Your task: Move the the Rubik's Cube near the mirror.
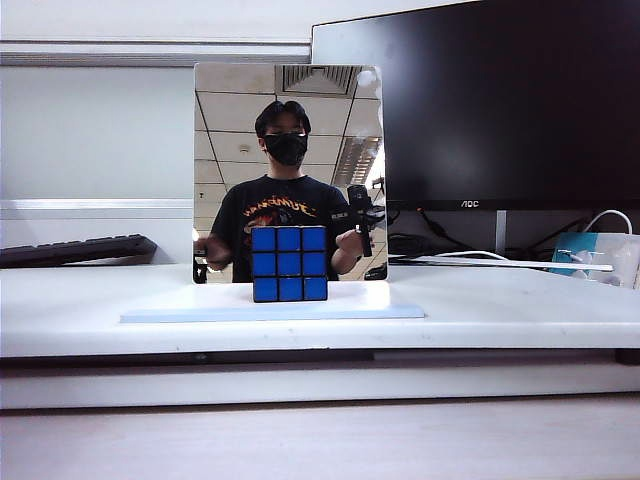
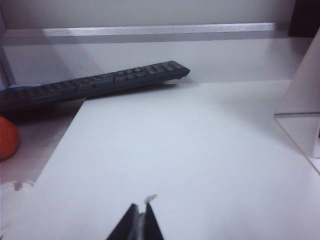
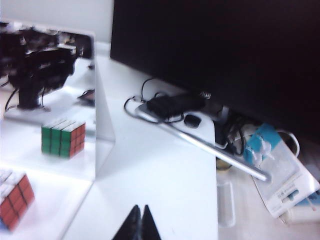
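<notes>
Left tool (image 2: 141,212) and right tool (image 3: 140,216) — both pressed together, empty — hover above the white table (image 2: 175,150).

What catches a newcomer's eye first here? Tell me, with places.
The Rubik's Cube, blue face forward, stands mid-table on the pale base of the upright mirror, right in front of the glass. The black monitor looms behind on the right. The left gripper and right gripper are shut, away from the cube.

Count — one small blue-faced Rubik's Cube (image 1: 289,263); one square frameless mirror (image 1: 288,150); one black monitor (image 1: 510,100); one dark keyboard (image 1: 75,249) — two black grippers, left (image 2: 141,217), right (image 3: 140,220).
</notes>
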Tool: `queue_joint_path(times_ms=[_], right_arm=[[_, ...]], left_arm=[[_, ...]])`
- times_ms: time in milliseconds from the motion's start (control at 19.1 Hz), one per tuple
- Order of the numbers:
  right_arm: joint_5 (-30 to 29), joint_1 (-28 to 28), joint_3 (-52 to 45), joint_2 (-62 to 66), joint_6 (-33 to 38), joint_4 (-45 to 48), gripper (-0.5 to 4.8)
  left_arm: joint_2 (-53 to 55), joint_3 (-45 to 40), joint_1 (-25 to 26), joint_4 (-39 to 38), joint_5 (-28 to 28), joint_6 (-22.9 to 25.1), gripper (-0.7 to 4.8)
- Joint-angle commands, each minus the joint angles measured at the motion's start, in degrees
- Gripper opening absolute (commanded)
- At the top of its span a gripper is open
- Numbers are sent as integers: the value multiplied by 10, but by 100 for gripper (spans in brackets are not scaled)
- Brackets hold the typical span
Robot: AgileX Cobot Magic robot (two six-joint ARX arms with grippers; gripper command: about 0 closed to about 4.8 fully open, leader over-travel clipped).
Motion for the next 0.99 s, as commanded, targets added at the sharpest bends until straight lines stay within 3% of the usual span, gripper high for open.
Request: queue_joint_path(times_ms=[52,471,575,732,837,994], right_arm=[[-1,1,2,-13,-1,-42,-5],[0,-5,1,-25,-4,-51,-5],[4,-42,-2,-91,-30,-70,-5],[110,-129,-75,-173,-30,40,-5],[75,-200,-144,-219,-29,126,-5],[-59,-281,-229,-249,-28,180,-5]], left_arm=[[0,1,-1,4,2,2,22],[0,1,-1,3,2,2,22],[0,1,-1,4,2,2,22],[0,1,-1,3,2,2,22],[0,1,-1,4,3,2,22],[0,1,-1,3,2,2,22]])
